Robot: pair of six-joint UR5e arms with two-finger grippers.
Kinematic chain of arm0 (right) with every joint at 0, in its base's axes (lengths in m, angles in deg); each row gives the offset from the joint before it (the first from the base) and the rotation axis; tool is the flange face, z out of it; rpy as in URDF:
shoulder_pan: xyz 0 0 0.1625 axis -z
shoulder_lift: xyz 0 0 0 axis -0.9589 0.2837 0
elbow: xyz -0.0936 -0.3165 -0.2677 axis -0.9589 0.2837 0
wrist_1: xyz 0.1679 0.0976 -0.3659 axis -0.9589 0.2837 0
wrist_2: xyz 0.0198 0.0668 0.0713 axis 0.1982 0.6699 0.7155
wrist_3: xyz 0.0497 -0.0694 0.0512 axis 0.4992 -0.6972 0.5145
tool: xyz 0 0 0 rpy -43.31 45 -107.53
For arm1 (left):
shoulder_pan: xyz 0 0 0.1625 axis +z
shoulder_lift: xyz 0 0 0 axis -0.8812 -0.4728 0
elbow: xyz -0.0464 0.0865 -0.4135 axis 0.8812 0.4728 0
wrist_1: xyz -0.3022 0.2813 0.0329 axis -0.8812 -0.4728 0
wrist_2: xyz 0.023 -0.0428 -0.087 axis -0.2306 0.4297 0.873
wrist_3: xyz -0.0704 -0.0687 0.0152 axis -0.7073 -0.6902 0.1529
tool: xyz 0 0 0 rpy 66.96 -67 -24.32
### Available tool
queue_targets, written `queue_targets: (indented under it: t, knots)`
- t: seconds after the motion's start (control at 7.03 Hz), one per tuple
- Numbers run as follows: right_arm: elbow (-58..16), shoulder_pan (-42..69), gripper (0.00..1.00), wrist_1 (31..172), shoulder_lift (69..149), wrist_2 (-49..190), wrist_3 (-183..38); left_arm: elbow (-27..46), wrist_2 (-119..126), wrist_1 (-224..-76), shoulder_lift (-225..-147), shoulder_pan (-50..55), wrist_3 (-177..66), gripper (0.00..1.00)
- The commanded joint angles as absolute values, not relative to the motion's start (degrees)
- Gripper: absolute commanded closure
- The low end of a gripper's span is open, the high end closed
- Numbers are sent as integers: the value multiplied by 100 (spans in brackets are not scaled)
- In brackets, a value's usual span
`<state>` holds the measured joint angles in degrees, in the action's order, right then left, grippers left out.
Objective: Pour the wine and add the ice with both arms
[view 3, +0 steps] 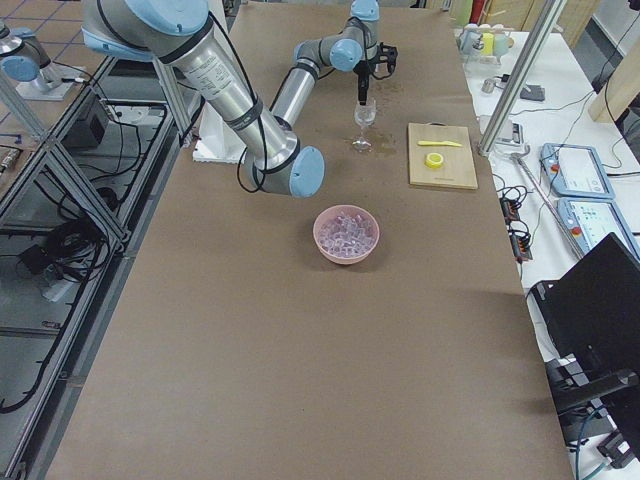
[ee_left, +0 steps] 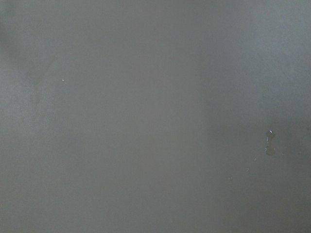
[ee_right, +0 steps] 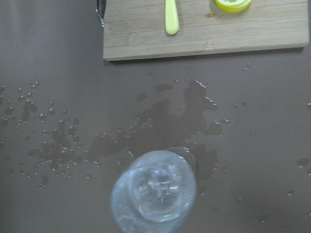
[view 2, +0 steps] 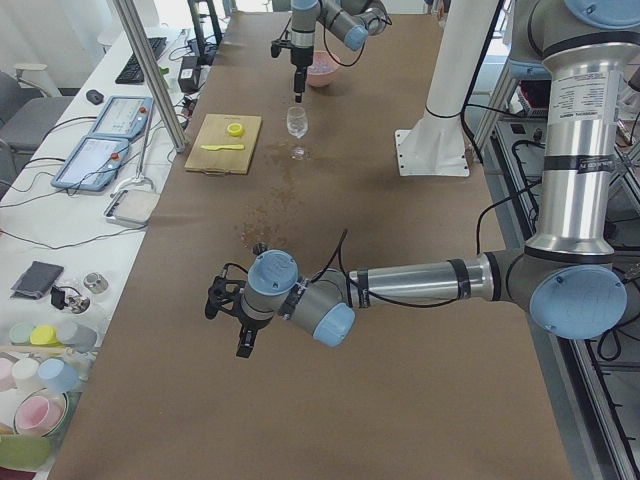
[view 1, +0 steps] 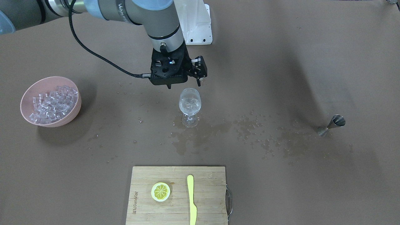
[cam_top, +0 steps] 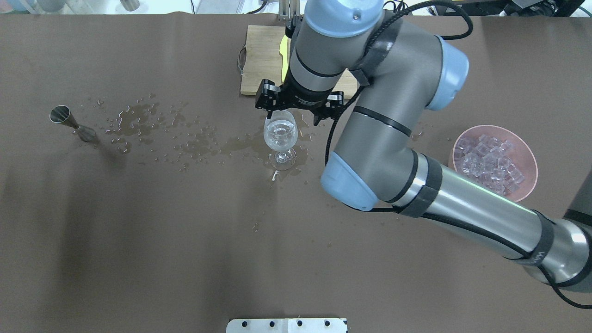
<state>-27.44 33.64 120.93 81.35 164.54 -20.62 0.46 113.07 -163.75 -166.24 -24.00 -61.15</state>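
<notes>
A clear wine glass (view 1: 190, 103) stands upright near the table's middle, with ice cubes and clear liquid in its bowl (ee_right: 154, 191). My right gripper (view 1: 184, 84) hangs just above its rim, fingers spread wider than the bowl, open and holding nothing. More ice (view 1: 53, 103) fills a pink bowl (view 1: 71, 116) further along the table on the right arm's side. My left gripper (view 2: 232, 325) shows only in the exterior left view, low over bare table far from the glass; I cannot tell whether it is open or shut. Its wrist view shows only brown table surface.
A steel jigger (view 1: 332, 124) stands alone on the left arm's side. Wet patches and droplets (view 1: 250, 131) spread between it and the glass. A wooden cutting board (view 1: 212, 193) with a lemon slice (view 1: 160, 191) and yellow knife (view 1: 191, 200) lies beyond the glass.
</notes>
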Motion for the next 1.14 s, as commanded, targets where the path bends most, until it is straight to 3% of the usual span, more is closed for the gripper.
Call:
queue_targets:
  t: [0.0, 0.28, 0.57, 0.71, 1.0]
  knots:
    - [-3549, 2523, 1, 12099, 9462, 17105, -3224, 62, 11321, -16364, -16664, -2400, -6138, 1]
    - [-3823, 1154, 0, 12116, 10850, 18053, -5188, 28, 11312, -16356, -16656, -2400, -6086, 1]
    - [-3571, -96, 0, 12134, 12144, 18331, -7876, 10, 11312, -16347, -16734, -2400, -6103, 1]
    - [-3221, -658, 0, 12082, 12567, 18279, -9124, 1, 11312, -16312, -16787, -2391, -6103, 1]
    - [-2465, -1296, 0, 12064, 12606, 18287, -10461, -43, 11330, -16312, -16831, -2382, -6094, 1]
